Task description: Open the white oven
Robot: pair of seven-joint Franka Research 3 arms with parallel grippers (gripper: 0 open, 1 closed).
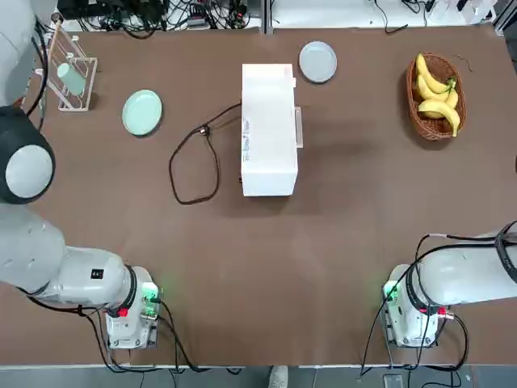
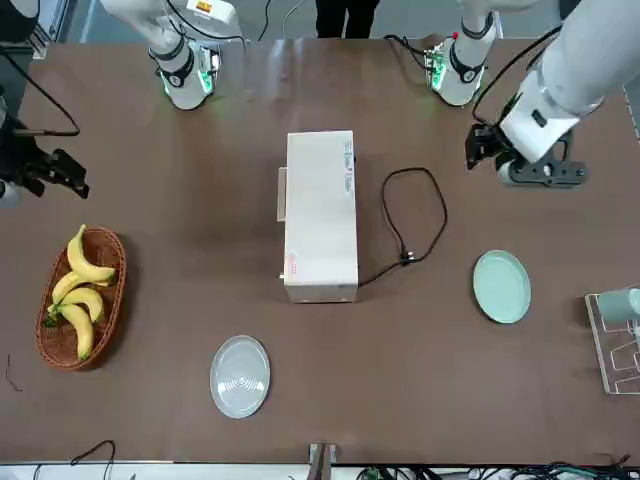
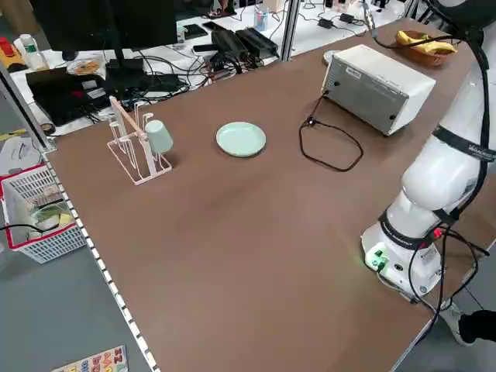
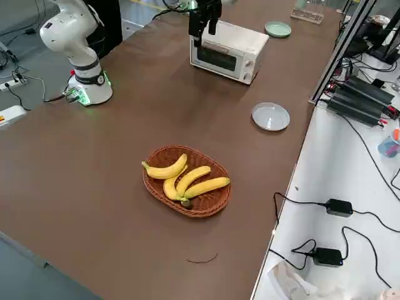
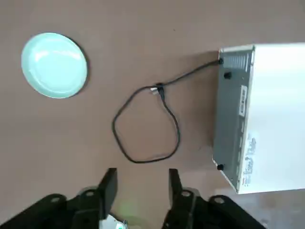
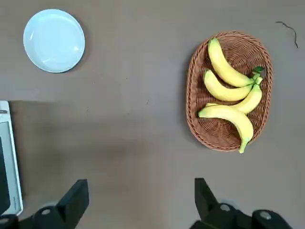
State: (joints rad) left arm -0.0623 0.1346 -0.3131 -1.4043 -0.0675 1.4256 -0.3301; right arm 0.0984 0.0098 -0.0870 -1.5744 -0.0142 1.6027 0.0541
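At upper centre of the overhead frame, our white oven (image 1: 269, 130) with its door shut, our left gripper (image 5: 143, 191) above the table at centre right of the front view, fingers parted, our right gripper (image 6: 141, 195) open at that view's left edge.

1. Brown tabletop (image 1: 323, 267) ran wide across the view.
2. Beyond it stood a white desk (image 4: 334, 225), cables strewn over it.
3. Dark monitor (image 3: 108, 25) up there too!
4. Grey floor (image 3: 58, 310) showed below.
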